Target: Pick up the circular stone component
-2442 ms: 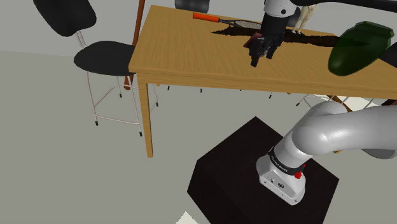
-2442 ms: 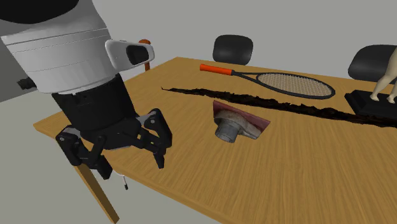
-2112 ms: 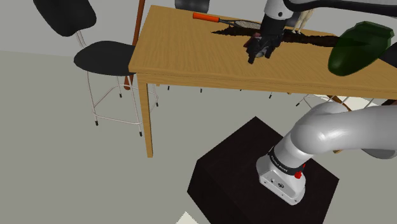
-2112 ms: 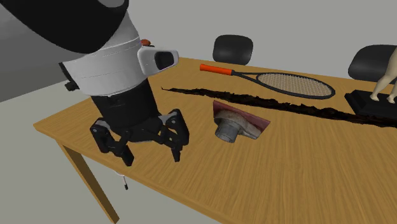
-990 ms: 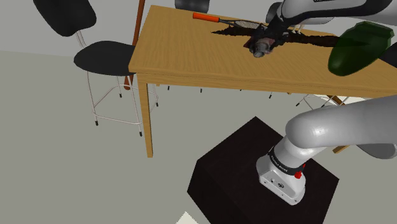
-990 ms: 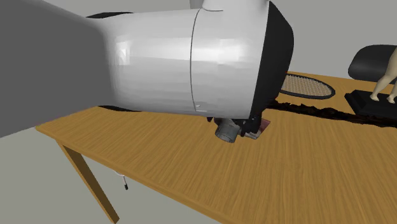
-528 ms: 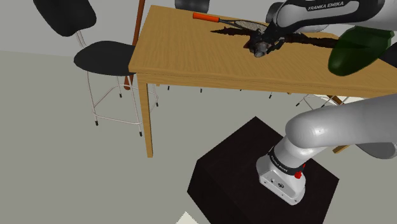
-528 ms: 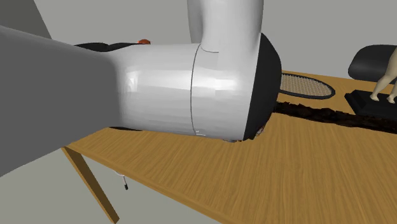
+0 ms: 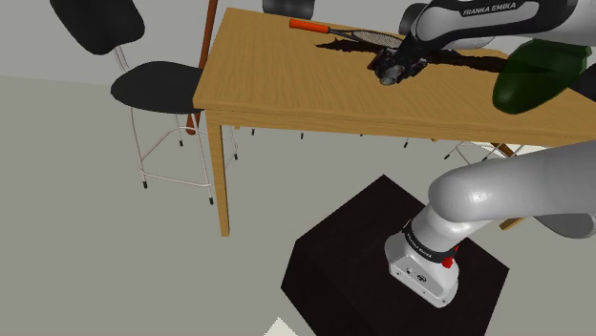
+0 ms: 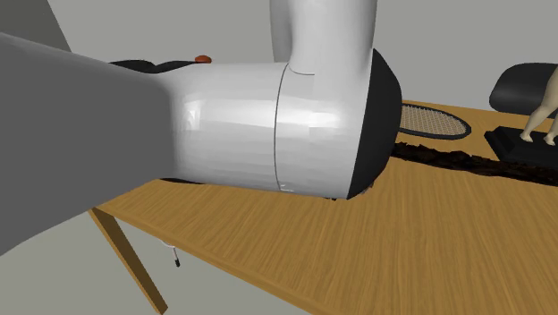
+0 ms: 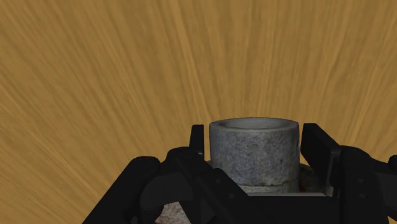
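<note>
The wrist view gives the close detail. The hand [image 11: 257, 135] is narrowed onto the circular stone component [image 11: 254, 156], a speckled grey cylinder with a hollow top (a wider, paler base shows below it). One black finger [image 11: 318, 147] lies against each side, and bare wood grain lies beyond.

The shoulder view gives the setting. The hand sits low at the far side of the bench [image 9: 287, 81], with the stone a small grey spot in its grip. It is just beside a dark ragged strip [image 9: 473, 65] and near a racket [image 9: 349, 34] with an orange grip.

The second exterior view adds the white arm [image 10: 232, 125] up close. Past it are the racket's strung head and a figure's feet on a black base [image 10: 523, 143].

In the shoulder view, the lettering [image 9: 492, 10] on the arm's upper link reads "FRANKA EMIKA".
</note>
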